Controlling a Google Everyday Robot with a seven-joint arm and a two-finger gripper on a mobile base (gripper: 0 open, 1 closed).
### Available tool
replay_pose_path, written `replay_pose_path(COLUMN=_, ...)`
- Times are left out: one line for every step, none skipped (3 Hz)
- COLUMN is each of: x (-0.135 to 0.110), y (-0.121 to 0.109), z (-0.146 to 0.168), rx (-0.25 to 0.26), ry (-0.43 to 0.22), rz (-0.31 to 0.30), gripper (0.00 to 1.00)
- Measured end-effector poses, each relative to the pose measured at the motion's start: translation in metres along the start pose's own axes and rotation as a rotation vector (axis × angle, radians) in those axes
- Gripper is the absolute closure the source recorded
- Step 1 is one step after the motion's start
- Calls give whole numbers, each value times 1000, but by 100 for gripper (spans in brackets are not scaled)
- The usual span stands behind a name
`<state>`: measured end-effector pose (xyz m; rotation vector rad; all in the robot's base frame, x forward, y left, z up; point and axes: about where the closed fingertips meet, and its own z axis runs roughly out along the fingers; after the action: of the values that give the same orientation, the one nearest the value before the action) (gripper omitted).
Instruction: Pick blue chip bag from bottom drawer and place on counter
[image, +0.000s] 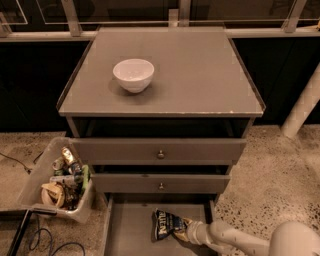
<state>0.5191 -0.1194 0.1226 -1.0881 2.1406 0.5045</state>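
The grasp is the step in hand: the claw (184, 231) sits low in the open bottom drawer (127, 227), against the right edge of the blue chip bag (165, 224), which is toward the drawer's right side; the claw is pinching the bag; next, likely, a lift to the desk (195, 75); the drawer's front is cut off.
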Motion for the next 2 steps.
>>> replay_pose_path(x=-9, y=-3, z=-37, rx=10, ry=-62, rz=-1, gripper=100)
replay_pose_path(x=-23, y=-4, z=-85, rx=21, ry=-117, rz=-27, gripper=100)
